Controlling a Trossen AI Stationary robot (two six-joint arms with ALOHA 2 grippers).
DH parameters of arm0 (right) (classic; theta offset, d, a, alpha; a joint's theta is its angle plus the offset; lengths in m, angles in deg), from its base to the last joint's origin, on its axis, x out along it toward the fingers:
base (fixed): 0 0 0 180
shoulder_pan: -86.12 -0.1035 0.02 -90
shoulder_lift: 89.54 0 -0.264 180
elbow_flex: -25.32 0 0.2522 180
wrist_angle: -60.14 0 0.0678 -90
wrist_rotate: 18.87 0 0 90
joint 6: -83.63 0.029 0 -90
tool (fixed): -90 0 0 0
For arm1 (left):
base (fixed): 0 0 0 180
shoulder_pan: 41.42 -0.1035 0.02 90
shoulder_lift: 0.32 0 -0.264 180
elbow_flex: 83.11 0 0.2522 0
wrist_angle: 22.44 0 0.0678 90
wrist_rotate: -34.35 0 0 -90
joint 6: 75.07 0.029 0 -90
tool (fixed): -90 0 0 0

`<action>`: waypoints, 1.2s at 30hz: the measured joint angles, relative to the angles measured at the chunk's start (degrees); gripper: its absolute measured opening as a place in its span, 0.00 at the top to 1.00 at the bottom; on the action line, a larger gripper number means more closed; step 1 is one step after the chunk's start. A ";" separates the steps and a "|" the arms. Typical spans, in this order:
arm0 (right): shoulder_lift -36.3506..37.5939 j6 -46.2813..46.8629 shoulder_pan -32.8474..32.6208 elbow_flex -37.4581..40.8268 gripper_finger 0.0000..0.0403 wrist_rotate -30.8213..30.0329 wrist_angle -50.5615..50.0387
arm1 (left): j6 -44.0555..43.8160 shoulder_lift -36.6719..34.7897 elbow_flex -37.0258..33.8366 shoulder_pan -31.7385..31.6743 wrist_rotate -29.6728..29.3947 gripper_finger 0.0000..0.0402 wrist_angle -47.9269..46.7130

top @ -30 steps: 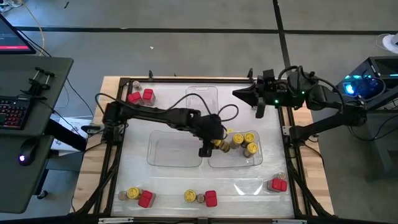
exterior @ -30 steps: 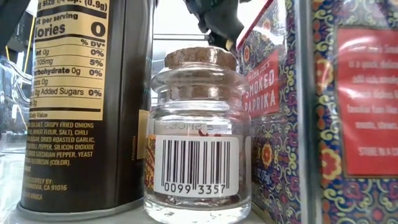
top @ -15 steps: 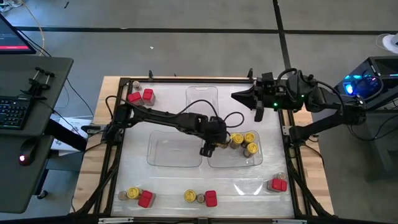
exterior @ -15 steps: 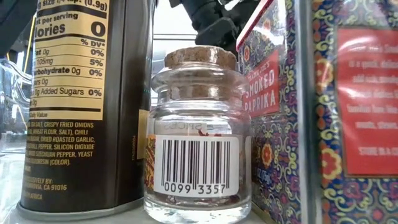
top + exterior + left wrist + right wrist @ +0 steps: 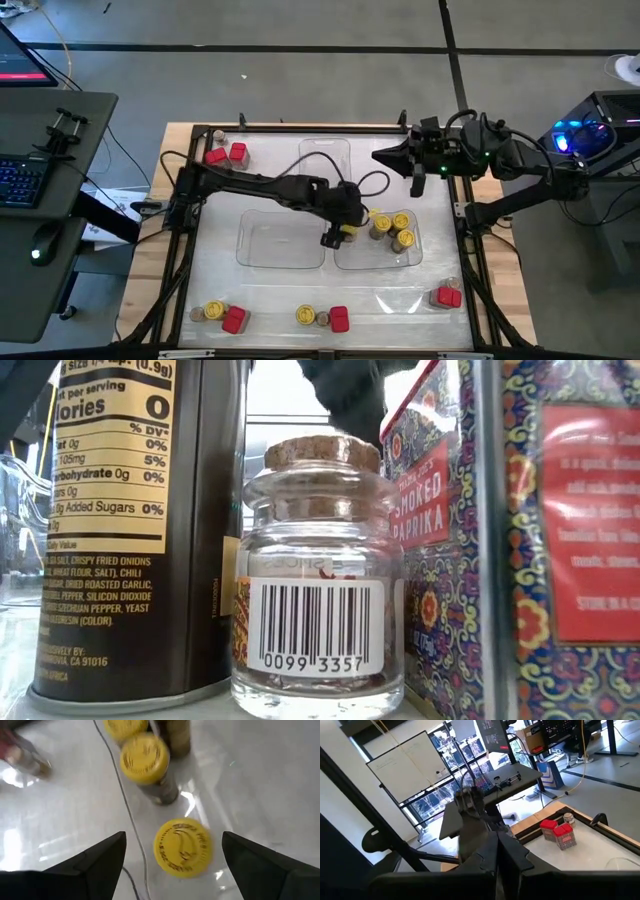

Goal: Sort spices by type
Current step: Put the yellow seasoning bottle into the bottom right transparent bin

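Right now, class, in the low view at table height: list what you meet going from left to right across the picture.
Dark tin with a nutrition label → small glass jar with a cork stopper and barcode → patterned smoked paprika box → another face of the same box, with a red label.

You have bright yellow lids on the round jars (image 5: 182,847) in the clear tray (image 5: 412,262); red boxes (image 5: 234,320) dotted near the table's (image 5: 270,290) white corners; a cork-topped glass jar (image 5: 318,575) with a black-and-white barcode; a red paprika tin (image 5: 425,510) patterned in blue and gold.
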 joint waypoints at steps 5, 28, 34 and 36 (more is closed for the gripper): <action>0.80 -0.59 0.17 0.00 1.00 0.00 0.08 | -3.08 -4.89 0.02 -0.35 4.03 0.22 -1.58; 1.23 -1.90 0.13 0.00 1.00 0.19 -0.33 | -14.22 -2.52 -6.43 0.00 -0.46 1.00 3.64; 1.23 -1.90 0.13 0.00 1.00 0.19 -0.31 | -13.55 -1.04 -6.43 0.54 0.66 1.00 2.39; 1.23 -1.90 0.13 0.00 1.00 0.20 -0.31 | -13.57 -0.84 -6.43 0.56 0.66 1.00 3.21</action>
